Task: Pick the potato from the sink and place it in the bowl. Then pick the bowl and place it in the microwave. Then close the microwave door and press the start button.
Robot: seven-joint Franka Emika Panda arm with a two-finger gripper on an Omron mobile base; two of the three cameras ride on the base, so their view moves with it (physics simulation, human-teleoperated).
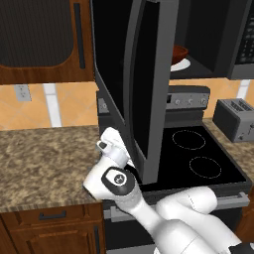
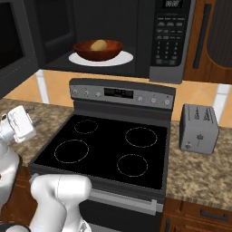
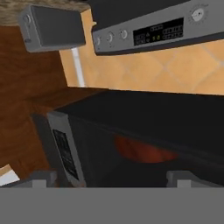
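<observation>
Sitting inside the microwave [image 2: 167,41] on its white plate [image 2: 122,58], the bowl [image 2: 98,49] holds the potato [image 2: 99,45]. Microwave door [image 1: 144,89] stands open, swung out left (edge-on from left base). Jaws [image 3: 112,178] parted wide, holding nothing, above the counter left of the stove.

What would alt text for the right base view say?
A potato sits in a brown bowl on the white plate inside the open microwave. Below are a black stove and a toaster.
</observation>
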